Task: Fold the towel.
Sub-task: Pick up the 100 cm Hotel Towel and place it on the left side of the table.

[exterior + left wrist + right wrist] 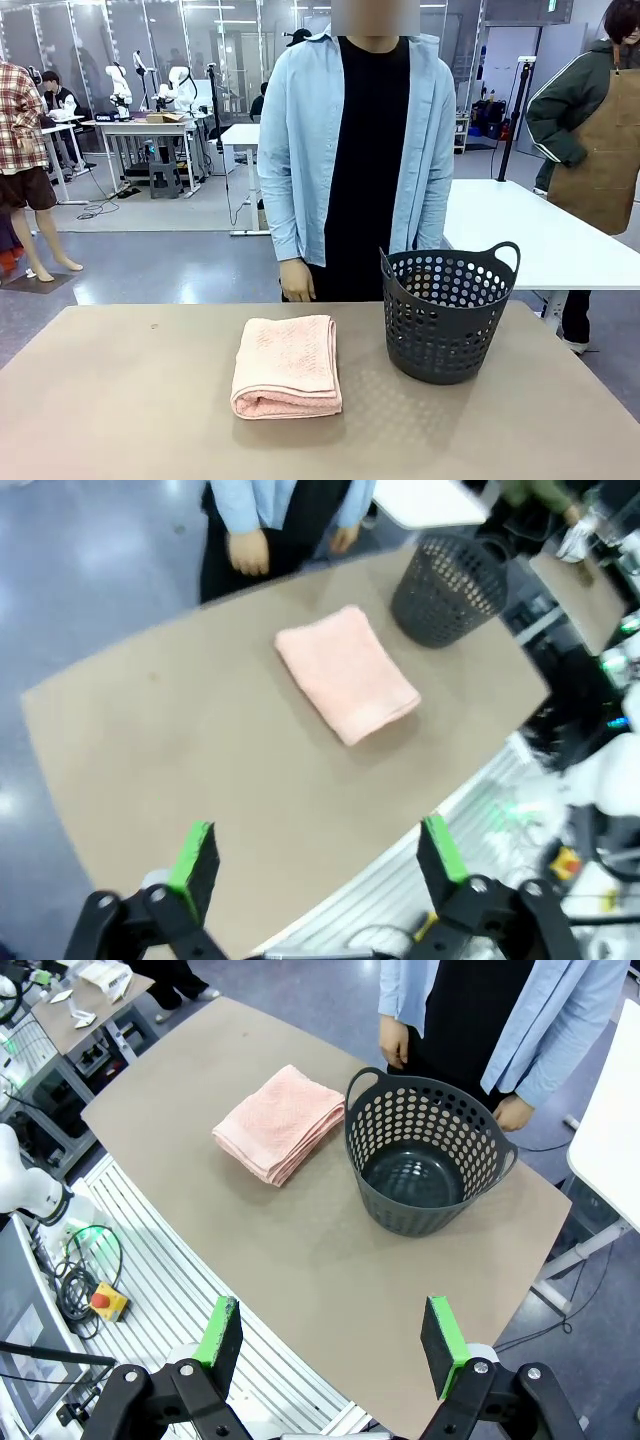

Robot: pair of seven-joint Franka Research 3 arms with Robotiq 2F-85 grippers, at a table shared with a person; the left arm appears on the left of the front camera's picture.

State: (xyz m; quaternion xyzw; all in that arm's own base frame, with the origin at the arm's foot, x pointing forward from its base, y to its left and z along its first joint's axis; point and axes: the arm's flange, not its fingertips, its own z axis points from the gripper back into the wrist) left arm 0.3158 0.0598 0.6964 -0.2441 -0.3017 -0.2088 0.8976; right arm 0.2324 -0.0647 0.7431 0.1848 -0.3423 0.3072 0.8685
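I am viewing the table (120,400) from the front camera and reading it from left to right. The left part of the tan surface is lying bare. Near the centre, the towel (287,366) is lying flat on the table, folded into a compact rectangle with stacked layers showing along its near edge. Just beside it to the right, not touching, the dark grey basket (445,315) is standing upright with its two handles raised. A person (362,150) in a light blue shirt is standing at the far edge, behind the towel and basket, with one hand (297,280) hanging at the table edge.

In the left wrist view, I am seeing the left gripper (317,868) hovering high above the table's near side, its green-padded fingers (196,860) standing wide apart and holding nothing; the towel (346,672) is lying well ahead of it.

In the right wrist view, the right gripper (331,1345) is likewise hovering above the near table edge, jaws spread and empty. The towel (279,1123) is sitting to the left of the basket (428,1156), whose interior is showing nothing inside.
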